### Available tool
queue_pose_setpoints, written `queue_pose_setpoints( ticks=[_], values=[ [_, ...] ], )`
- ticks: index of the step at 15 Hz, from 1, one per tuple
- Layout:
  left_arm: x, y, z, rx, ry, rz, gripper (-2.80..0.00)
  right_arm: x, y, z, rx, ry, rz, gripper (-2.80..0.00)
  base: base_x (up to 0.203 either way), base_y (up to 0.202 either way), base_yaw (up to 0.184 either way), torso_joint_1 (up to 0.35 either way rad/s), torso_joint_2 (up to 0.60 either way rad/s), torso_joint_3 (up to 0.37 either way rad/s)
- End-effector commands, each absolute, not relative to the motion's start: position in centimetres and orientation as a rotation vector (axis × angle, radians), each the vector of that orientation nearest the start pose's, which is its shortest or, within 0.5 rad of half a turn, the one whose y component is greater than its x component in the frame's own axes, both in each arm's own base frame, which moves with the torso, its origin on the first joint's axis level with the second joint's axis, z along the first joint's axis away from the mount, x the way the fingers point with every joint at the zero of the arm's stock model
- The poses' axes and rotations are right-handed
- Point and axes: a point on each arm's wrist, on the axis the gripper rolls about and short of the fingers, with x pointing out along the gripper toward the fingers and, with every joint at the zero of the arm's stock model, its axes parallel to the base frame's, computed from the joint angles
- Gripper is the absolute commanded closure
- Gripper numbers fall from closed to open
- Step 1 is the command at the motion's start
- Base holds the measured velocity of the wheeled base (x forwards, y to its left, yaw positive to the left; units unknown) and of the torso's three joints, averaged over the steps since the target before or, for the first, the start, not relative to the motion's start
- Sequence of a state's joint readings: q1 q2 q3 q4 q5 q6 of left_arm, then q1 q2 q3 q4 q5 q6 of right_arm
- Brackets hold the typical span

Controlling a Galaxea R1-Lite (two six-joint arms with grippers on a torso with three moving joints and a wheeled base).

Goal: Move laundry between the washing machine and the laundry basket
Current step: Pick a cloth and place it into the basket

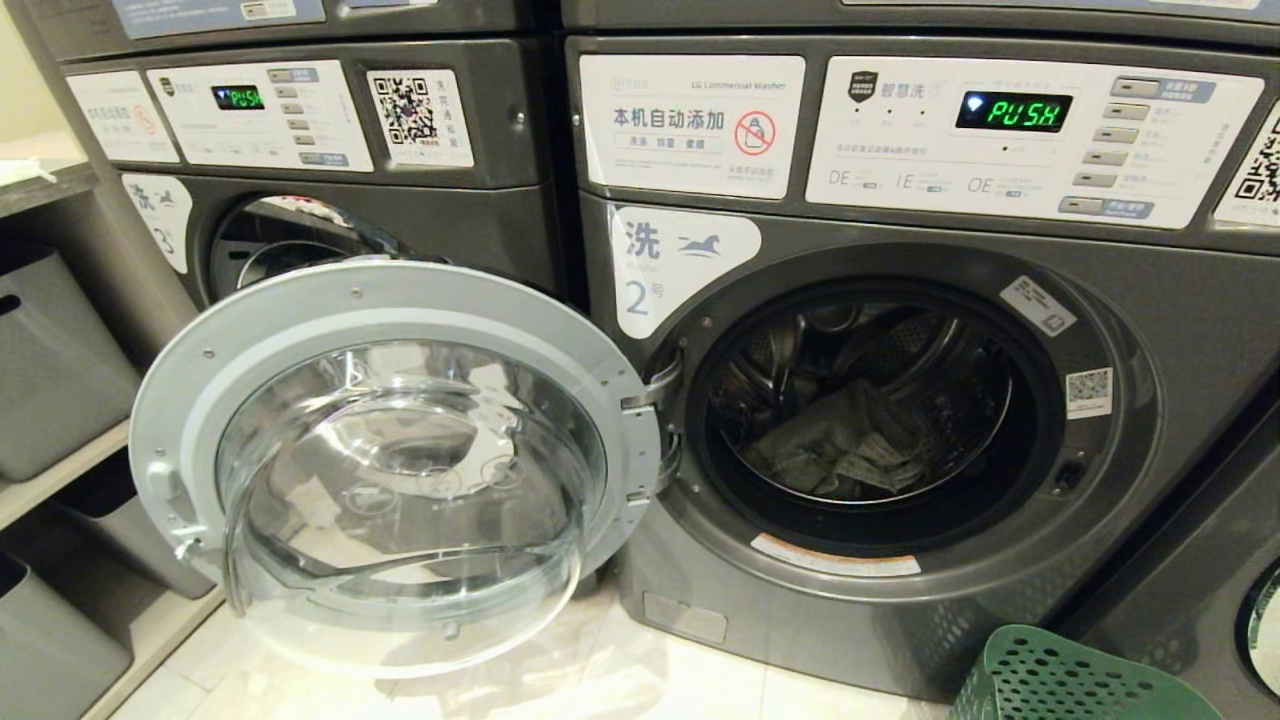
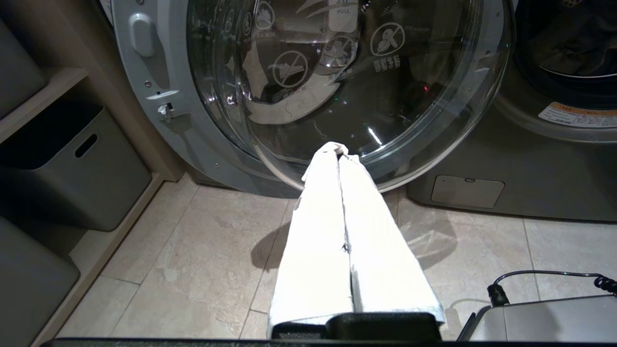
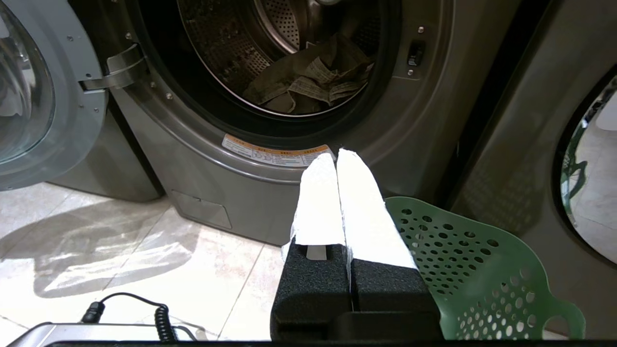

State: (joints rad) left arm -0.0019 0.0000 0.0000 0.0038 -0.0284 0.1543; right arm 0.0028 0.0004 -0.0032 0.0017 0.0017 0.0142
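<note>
This is a shared laundry room, the kind where you pay to wash. Dark grey washing machines (image 1: 900,400) stand side by side, with more units stacked on top. Each has a big number sticker (image 1: 670,265), a scan code (image 1: 410,112) and printed instructions on the panel, and the small green display (image 1: 1012,111) says PUSH. Grey storage bins (image 1: 50,370) sit on shelves at the left, and the floor (image 2: 193,250) is pale tile.

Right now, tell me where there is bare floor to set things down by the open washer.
Bare tile lies between the open door and the green basket, in front of the washer. More runs between door and shelf bins. Crowded: the drum holds laundry; the door blocks the left.
</note>
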Motion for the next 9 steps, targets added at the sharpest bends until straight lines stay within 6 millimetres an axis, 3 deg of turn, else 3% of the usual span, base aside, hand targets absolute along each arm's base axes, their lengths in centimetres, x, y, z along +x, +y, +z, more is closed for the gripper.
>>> queue_pose_setpoints(
  ticks=[1, 9],
  values=[
    [-2.27, -0.06, 7.52, 0.155, 0.002, -0.031, 0.0, -2.3, 0.0, 7.62, 0.015, 0.0, 0.006, 0.0, 0.0, 0.0, 0.0, 0.0, 0.0, 0.0],
    [-2.27, -0.06, 7.52, 0.156, 0.002, -0.031, 0.0, -2.29, 0.0, 7.62, 0.02, 0.0, 0.005, 0.0, 0.0, 0.0, 0.0, 0.0, 0.0, 0.0]
  ],
)
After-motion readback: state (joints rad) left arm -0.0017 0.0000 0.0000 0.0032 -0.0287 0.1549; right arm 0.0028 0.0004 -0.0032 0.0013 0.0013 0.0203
